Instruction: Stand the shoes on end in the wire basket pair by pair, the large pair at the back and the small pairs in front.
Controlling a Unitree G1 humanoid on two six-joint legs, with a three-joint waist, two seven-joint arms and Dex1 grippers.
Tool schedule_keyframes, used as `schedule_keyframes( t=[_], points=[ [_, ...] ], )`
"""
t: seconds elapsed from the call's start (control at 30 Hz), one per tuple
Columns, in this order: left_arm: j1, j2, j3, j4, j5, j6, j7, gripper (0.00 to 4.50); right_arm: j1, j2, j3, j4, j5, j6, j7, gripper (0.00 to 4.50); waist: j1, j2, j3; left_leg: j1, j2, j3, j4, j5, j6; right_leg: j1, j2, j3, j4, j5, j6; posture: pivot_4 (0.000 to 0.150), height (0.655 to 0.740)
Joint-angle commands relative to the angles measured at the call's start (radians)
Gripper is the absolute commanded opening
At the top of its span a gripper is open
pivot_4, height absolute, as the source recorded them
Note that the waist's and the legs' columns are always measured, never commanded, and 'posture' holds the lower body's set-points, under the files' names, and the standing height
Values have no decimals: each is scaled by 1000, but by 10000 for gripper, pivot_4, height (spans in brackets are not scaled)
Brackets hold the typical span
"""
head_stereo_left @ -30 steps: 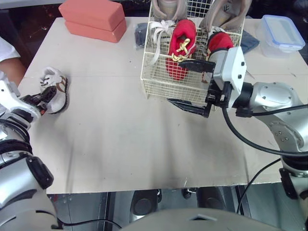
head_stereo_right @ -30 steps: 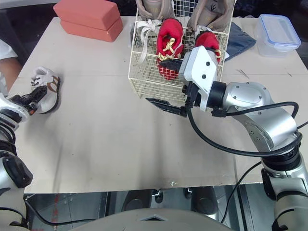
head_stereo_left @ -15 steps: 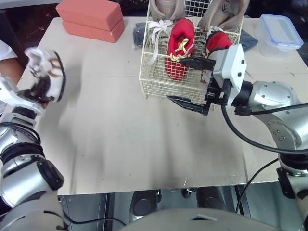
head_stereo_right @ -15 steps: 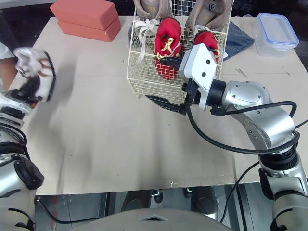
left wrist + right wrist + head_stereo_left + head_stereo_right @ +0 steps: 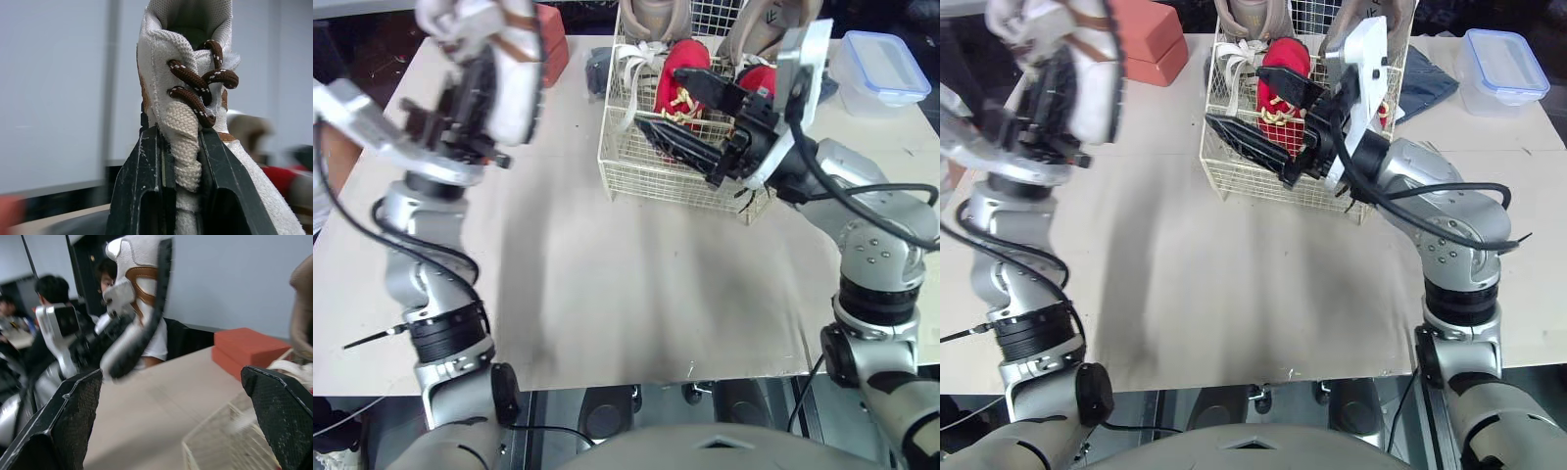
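Counter (image 5: 607, 274) first; on it the wire basket (image 5: 651, 174), large pair (image 5: 651, 15) standing at the back, red pair (image 5: 683, 83) in front; and the white shoe (image 5: 504, 69) is up off the counter, lifted high by the left pincer (image 5: 180, 142), so the next small pair looks underway; right pincer (image 5: 171, 382) has swung up, gaping wide, empty; left wrist view alone reveals the grip, clamped on the tongue.

Wire-mesh basket (image 5: 656, 172), woven cloth shoe (image 5: 188, 122), matt tabletop (image 5: 636, 284)
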Motion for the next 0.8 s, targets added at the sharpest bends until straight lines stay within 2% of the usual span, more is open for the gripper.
schedule_keyframes(
  t=[0.03,0.3,0.4,0.47,0.5,0.57,0.67,0.73,0.8],
  points=[
    [-18,-38,-91,-81,29,4,32,2302,-20,31,-14,10,26,5,-43,45000,0,0,0,0,0,0,0,0,0,0,0,0,0,0,0,1500,6860],
    [3,-56,-172,-88,79,-22,10,2302,-58,94,-27,51,47,12,-132,45000,-1,1,1,0,1,1,0,0,0,-1,2,-1,0,0,0,1500,6860],
    [11,-58,-186,-84,89,-30,2,2302,-61,99,-30,53,44,7,-149,37175,1,1,1,0,1,1,0,0,0,-1,2,-1,-1,0,0,1500,6860],
    [17,-60,-193,-87,91,-33,-9,2302,-61,97,-29,52,43,5,-154,27558,2,1,1,-1,1,1,0,0,0,-1,2,-1,-1,0,0,1500,6860],
    [24,-65,-191,-93,68,-12,-4,2302,-59,95,-29,50,44,6,-155,20535,1,1,1,-1,1,1,0,0,0,-1,2,-1,-1,0,0,1500,6860],
    [26,-67,-186,-96,43,16,3,2302,-55,86,-31,50,44,6,-152,13855,1,2,1,-1,1,1,0,0,0,-1,2,0,-1,0,0,1500,6860],
    [24,-35,-196,-71,116,-17,-16,2302,-48,73,-32,51,42,6,-142,1994,1,2,1,-1,1,0,-1,0,0,-1,2,0,-1,0,0,1500,6860],
    [24,-21,-185,-66,91,-9,-42,2302,-44,62,-30,48,45,9,-129,206,1,2,1,-1,1,1,-1,0,0,-1,2,-1,-1,0,0,1500,6860],
    [25,0,-177,-75,48,23,-68,12773,-39,52,-32,43,56,11,-114,0,0,2,1,0,1,1,-1,0,0,-1,2,-1,-1,0,0,1500,6860]
  ],
)
